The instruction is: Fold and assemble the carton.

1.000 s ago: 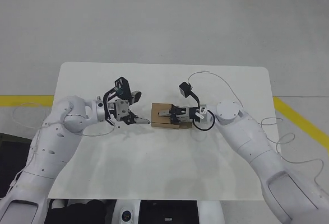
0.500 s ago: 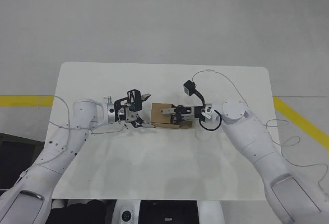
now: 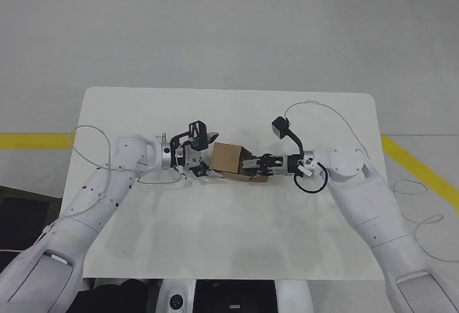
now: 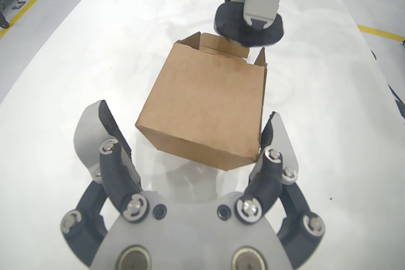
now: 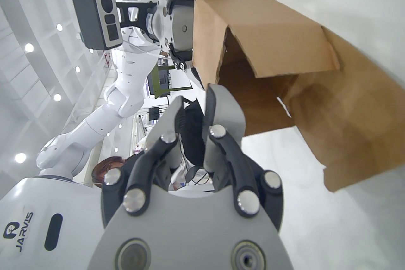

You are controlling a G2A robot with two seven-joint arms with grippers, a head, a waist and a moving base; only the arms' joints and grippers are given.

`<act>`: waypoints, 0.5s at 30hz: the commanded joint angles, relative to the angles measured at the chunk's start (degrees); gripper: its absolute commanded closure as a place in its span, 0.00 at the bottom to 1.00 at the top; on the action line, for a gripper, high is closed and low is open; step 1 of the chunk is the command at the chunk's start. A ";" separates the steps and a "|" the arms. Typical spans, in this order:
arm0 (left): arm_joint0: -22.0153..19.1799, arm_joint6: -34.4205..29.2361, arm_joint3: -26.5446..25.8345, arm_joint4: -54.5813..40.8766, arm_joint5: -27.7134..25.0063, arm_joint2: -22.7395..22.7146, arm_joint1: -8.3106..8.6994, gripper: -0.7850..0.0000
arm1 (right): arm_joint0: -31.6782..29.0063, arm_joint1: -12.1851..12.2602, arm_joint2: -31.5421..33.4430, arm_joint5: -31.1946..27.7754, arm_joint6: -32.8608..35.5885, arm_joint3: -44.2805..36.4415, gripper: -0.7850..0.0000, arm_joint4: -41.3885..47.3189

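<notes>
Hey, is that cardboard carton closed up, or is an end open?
Open. In the right wrist view the carton shows a hollow inside, with flaps unfolded at the end facing the right gripper.

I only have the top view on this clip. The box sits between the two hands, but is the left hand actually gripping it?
Observer: No. The left hand is open around the closed end of the box. One finger seems to touch a corner and the other stands clear.
Operator: And the end facing the right hand, is it closed?
Observer: No. That end is open and shows the bare inside, and a flap sticks out unfolded.
Operator: Is the right hand holding that flap?
Observer: No. The right hand has its fingers nearly together at the opening's edge, with no cardboard between them.
</notes>
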 commanded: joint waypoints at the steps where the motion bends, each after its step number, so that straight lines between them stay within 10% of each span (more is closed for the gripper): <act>1: 0.02 -0.60 -0.08 -0.54 0.04 0.16 -0.16 0.00 | -1.80 0.69 1.72 1.14 -0.23 -2.62 1.00 -1.02; 15: 0.26 -1.41 -1.11 -0.81 0.11 0.29 -0.54 0.00 | -6.30 2.10 4.86 3.81 -2.18 -8.52 1.00 -4.65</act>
